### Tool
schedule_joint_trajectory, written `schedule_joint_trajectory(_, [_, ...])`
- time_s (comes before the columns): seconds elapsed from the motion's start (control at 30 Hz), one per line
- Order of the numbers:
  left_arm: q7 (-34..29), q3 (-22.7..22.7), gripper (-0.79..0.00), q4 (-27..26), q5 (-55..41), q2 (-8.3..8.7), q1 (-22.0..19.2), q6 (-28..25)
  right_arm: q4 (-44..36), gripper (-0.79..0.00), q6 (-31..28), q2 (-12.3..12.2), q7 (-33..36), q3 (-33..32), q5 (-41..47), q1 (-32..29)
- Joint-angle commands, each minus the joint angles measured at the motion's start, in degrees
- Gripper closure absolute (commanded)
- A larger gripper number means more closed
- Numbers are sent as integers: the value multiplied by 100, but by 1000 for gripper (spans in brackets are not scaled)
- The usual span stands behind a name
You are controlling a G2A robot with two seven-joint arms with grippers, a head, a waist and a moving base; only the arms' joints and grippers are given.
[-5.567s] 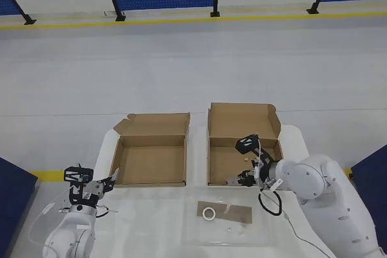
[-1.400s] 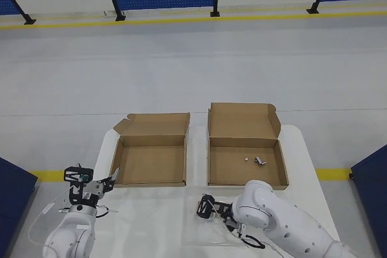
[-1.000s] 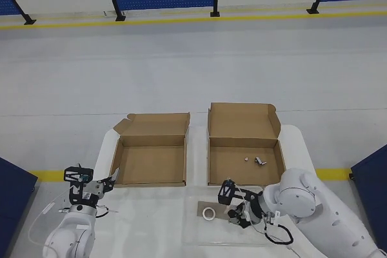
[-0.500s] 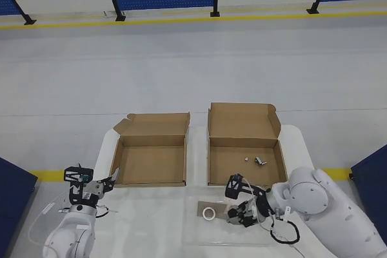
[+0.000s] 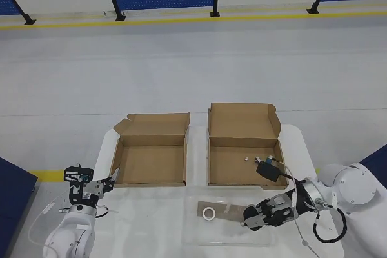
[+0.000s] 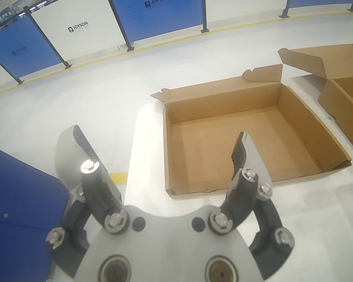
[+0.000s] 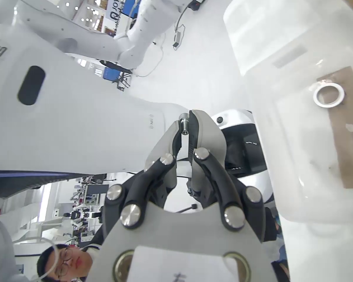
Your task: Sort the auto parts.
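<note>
Your right pincer (image 7: 186, 127) is pinching a small metal part (image 7: 183, 123) at its tips, over the right side of the clear tray (image 5: 200, 235), probably meant for the right box (image 5: 229, 171) just beyond. The white ring (image 5: 209, 213) lies in the tray. Your left pincer (image 6: 161, 148) hangs spread near the left box (image 6: 223, 136), out of the way.
</note>
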State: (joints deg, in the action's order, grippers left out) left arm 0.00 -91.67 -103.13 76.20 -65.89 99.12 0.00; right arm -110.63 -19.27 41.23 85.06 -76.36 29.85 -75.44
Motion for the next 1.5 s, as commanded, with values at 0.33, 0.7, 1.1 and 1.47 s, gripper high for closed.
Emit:
schedule_joint_trajectory(0.33, [0, 0, -785, 0, 0, 0, 0, 0, 11, 0, 44, -14, -180, 61, 839, -80])
schedule_joint_trajectory(0.7, [0, 0, -785, 0, 0, 0, 0, 0, 238, 0, 413, 29, 294, -34, 3836, 66])
schedule_joint_trajectory(1.1, [0, 0, -785, 0, 0, 0, 0, 0, 6, 0, 852, 84, 294, 321, 4718, 614])
schedule_joint_trajectory(1.47, [0, 0, -785, 0, 0, 0, 0, 0, -219, 0, 913, 147, 73, 338, 5109, 594])
